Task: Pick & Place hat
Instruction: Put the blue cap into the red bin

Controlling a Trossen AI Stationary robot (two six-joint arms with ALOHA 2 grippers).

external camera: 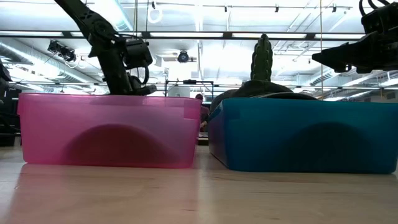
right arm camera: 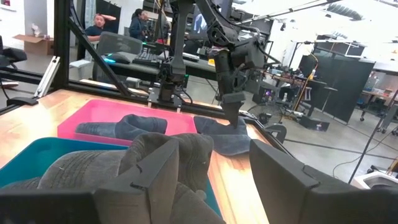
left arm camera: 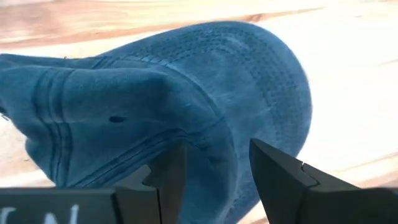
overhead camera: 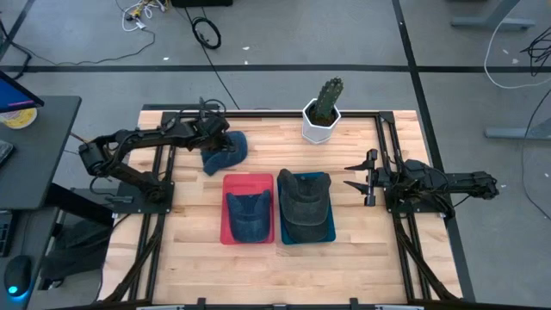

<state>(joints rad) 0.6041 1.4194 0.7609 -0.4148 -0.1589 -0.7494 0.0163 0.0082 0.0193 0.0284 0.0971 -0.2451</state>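
I work in a robotics lab set in an open, industrial-looking hall. My wooden bench [overhead camera: 258,267] sits inside a black metal frame [overhead camera: 392,142] on a grey concrete floor [overhead camera: 293,34], where loose cables [overhead camera: 205,33] trail across taped lines. Overhead run exposed pipes [external camera: 205,35] and ceiling lights [external camera: 68,6]. Beyond my bench stand desks with monitors [right arm camera: 200,22], office chairs [right arm camera: 115,45] and other equipment, and two people [right arm camera: 96,25] sit at a workstation. A desk with a laptop [overhead camera: 13,90] stands beside my bench.
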